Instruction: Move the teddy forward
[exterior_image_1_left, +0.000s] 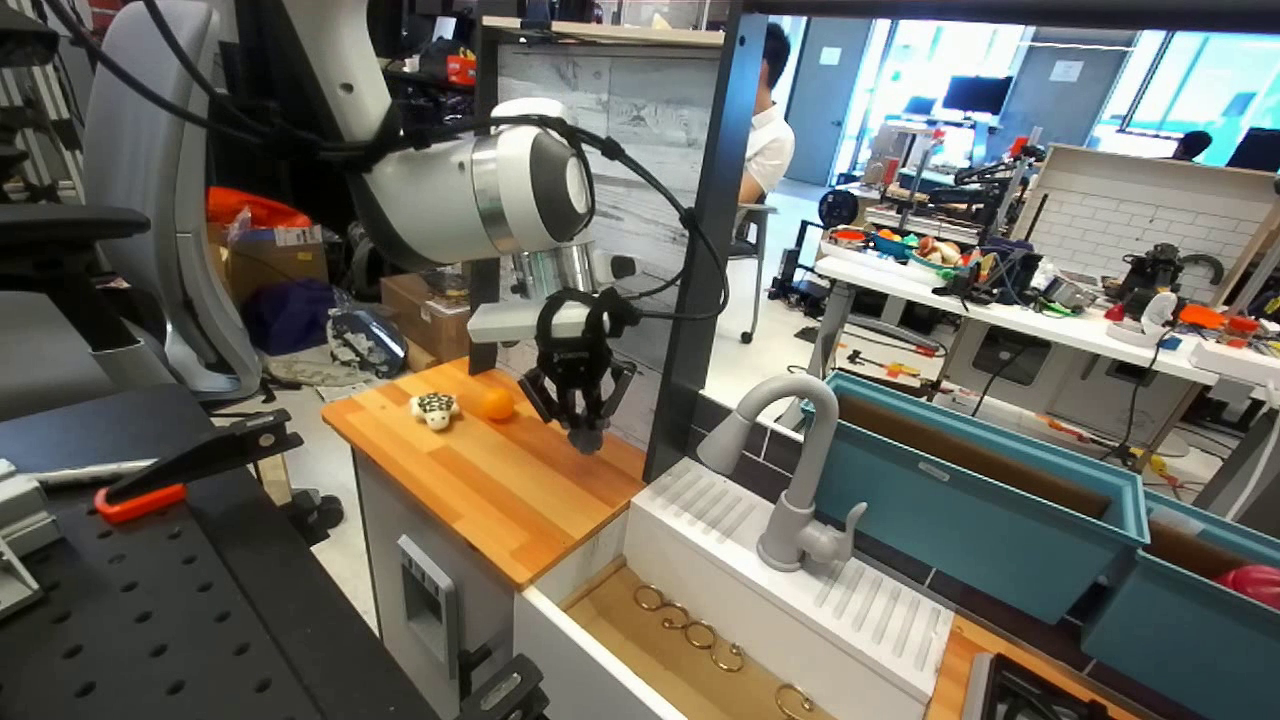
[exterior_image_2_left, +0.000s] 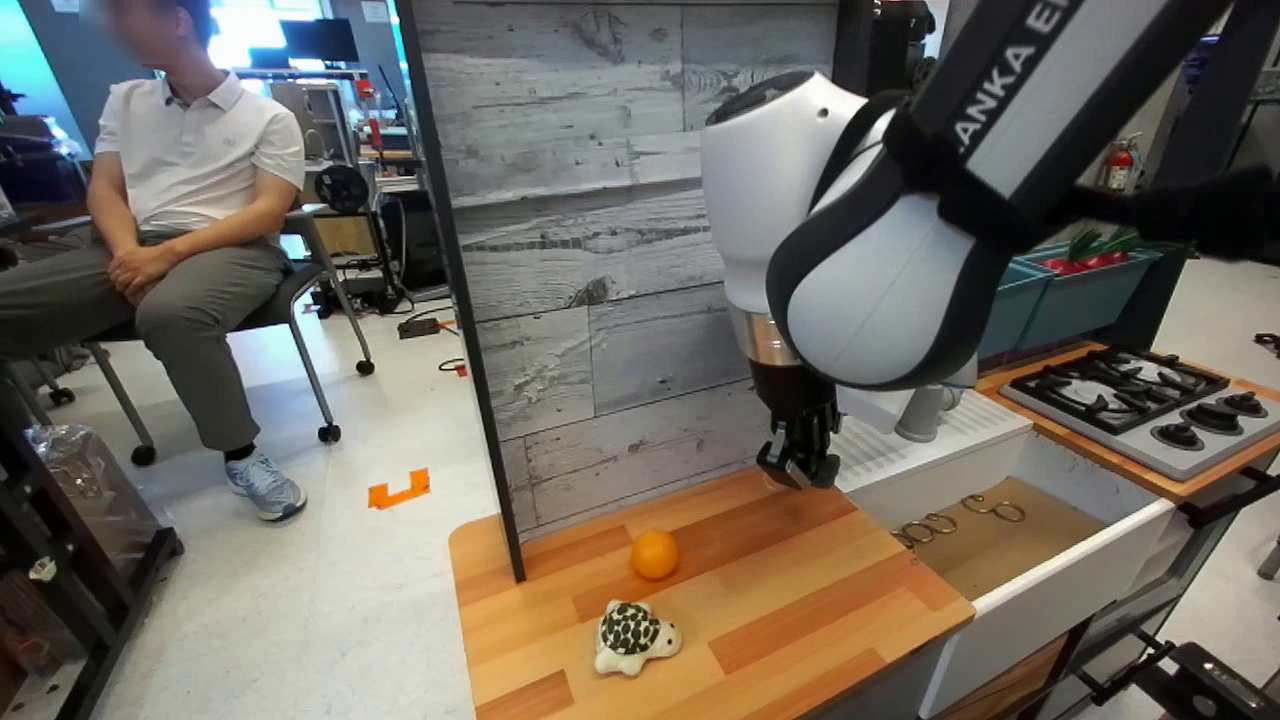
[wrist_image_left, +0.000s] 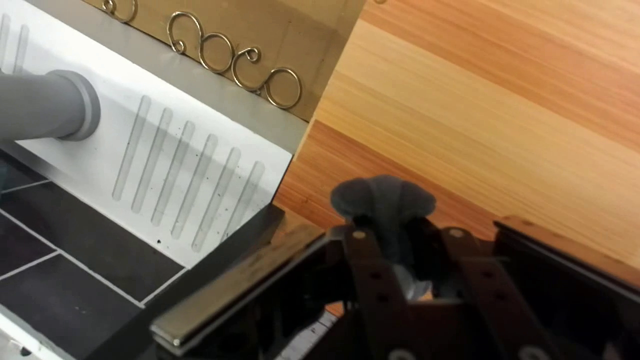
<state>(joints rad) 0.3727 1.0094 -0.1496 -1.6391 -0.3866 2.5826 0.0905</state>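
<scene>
- Grey teddy (wrist_image_left: 384, 195): in gripper (exterior_image_1_left: 580, 422), over butcher-block countertop (exterior_image_1_left: 480, 460), near ribbed drainboard (wrist_image_left: 225, 136); contact with wood unclear.
- Gripper: points down, fingertips clamped on teddy.
- Franka arm (exterior_image_2_left: 875, 300): slants down from above, wrist bent downward by whitewashed-plank panel (exterior_image_2_left: 600, 250).

Glossy white, smoothly rounded robot arm (exterior_image_1_left: 342, 60) with a black jointed gripper (exterior_image_1_left: 582, 418)

A polished silver metal ring (exterior_image_1_left: 490, 195) circles one barrel-like white section (exterior_image_1_left: 428, 205), a thick black cable (exterior_image_1_left: 689, 216) loops beside it, and white capitals reading "ANKA" (exterior_image_2_left: 1000, 85) run along a dark strip (exterior_image_2_left: 968, 82). Small pale lettering (exterior_image_1_left: 572, 356) marks the gripper; in the wrist view, dark brown finger links (wrist_image_left: 380, 286) carry round metal screw heads (wrist_image_left: 359, 234).
</scene>
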